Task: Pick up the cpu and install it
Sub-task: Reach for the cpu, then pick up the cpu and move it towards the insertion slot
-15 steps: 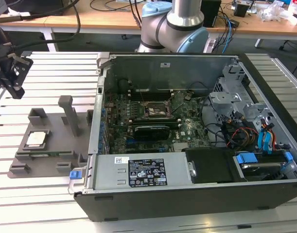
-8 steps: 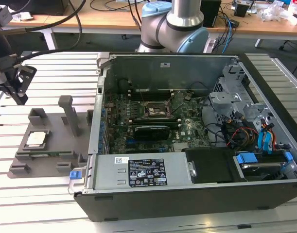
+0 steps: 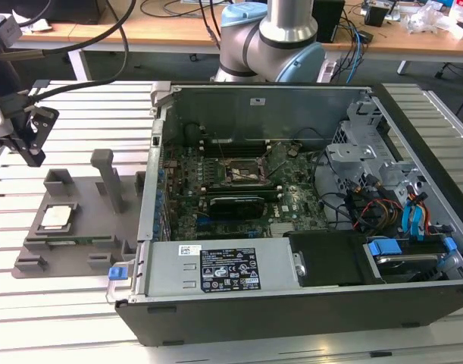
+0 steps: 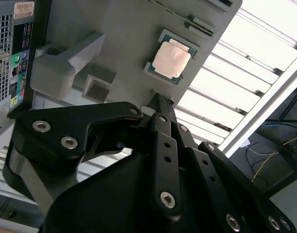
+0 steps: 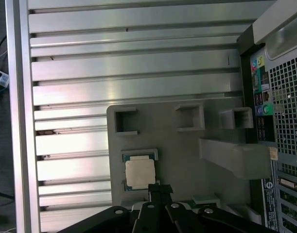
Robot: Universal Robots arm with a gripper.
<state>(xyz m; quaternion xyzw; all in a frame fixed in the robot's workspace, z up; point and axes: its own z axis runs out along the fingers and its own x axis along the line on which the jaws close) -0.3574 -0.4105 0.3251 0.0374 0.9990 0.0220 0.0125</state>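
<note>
In the fixture [image 5: 187, 165], cpu [image 5: 140, 174] apparently flat.

Open computer case [image 3: 292, 114] beside grey fixture tray [image 3: 73, 259] on slatted table [image 3: 64, 318]

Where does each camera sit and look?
Exterior view: off the arm, looking down into the open computer case; arm behind it, tool at the exterior view's left.
First wrist view: on the arm, looking past the tool at the cpu in its grey holder.
Second wrist view: on the arm, slanted past the tool.
All three show the cpu.
</note>
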